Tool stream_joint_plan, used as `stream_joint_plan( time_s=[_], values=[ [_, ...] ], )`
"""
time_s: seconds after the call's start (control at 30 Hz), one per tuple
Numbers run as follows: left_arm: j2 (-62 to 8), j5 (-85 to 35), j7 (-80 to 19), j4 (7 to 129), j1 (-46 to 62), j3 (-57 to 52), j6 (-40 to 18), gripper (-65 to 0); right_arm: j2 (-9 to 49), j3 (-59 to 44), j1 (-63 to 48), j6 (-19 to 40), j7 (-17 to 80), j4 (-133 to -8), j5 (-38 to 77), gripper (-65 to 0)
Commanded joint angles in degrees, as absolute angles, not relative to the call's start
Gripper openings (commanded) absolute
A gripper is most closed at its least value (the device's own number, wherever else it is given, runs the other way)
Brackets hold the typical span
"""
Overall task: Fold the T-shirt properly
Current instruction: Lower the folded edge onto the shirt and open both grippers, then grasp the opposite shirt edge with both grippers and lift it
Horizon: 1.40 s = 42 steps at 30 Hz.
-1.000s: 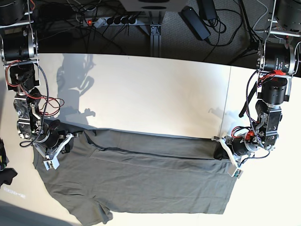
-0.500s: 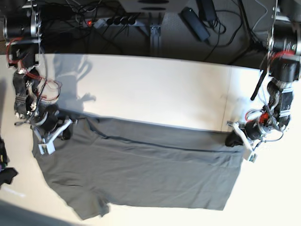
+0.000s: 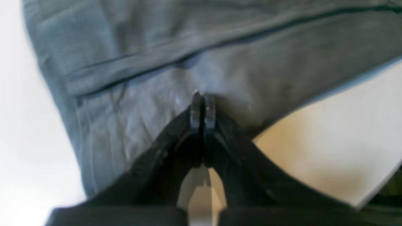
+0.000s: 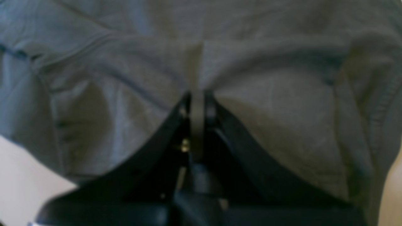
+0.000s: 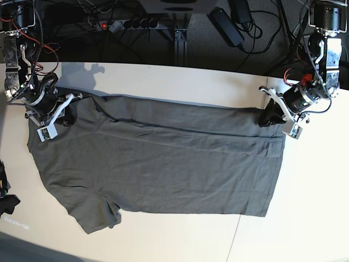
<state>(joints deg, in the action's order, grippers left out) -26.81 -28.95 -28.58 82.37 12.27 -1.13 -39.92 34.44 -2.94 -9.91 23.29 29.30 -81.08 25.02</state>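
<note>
T-shirt [image 5: 158,164], spread flat across the white table [image 5: 180,87], far edge doubled over in a long fold line running between the 2 arms. Left gripper [image 3: 202,106] pressed together on a pinch of cloth at the shirt's hem-side corner; right gripper [image 4: 197,103] likewise clamped on a bunched ridge of fabric by the shoulder. Compared with 1 second ago, both grippers now much farther back on the table, and the whole shirt dragged back with them, far edge pulled taut and straighter, near sleeve still lying loose toward the front. Probably a stretch-and-reposition step ahead of the next fold; most of the folding apparently still to do.
</note>
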Motion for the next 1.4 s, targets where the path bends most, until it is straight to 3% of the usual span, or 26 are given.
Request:
stream_joint_plan(
  time_s=[0.0,0.77,0.8,0.93,1.03,1.2,1.37],
  values=[
    [-27.6,-25.9,-32.8,83.5,14.3,-1.9,-40.0,-65.0,35.9,-3.0,-11.4,25.3,33.1,-81.3,23.6,-65.0],
    [-23.7,-27.3,-30.6,94.6,26.4,-8.4,-40.0,-65.0,36.7,-6.5,-19.2,25.3,33.0,-82.5,24.6,-65.0],
    [-23.7,-27.2,-30.0,96.1,26.3,-9.5,-40.0,-63.6,36.7,-6.7,-19.2,25.3,33.0,-82.5,25.1,-65.0],
    [-24.7,-29.3,-26.3,102.4,25.1,-15.2,-40.0,-42.8,36.7,-6.7,-19.2,25.3,32.9,-82.5,25.5,-65.0],
    [-27.6,-33.9,-26.4,103.6,21.4,-17.8,-38.9,-33.8,36.7,-6.7,-19.2,25.3,32.8,-82.5,25.5,-65.0],
    [-31.0,-34.5,-26.5,95.9,9.3,-14.6,-36.6,-31.4,36.7,-6.7,-19.1,25.3,32.8,-82.5,25.5,-65.0],
    [-30.1,-34.7,-27.2,73.2,-9.5,-5.0,-35.8,-31.4,36.7,-6.7,-18.5,25.3,32.8,-82.5,25.1,-65.0]
  ],
)
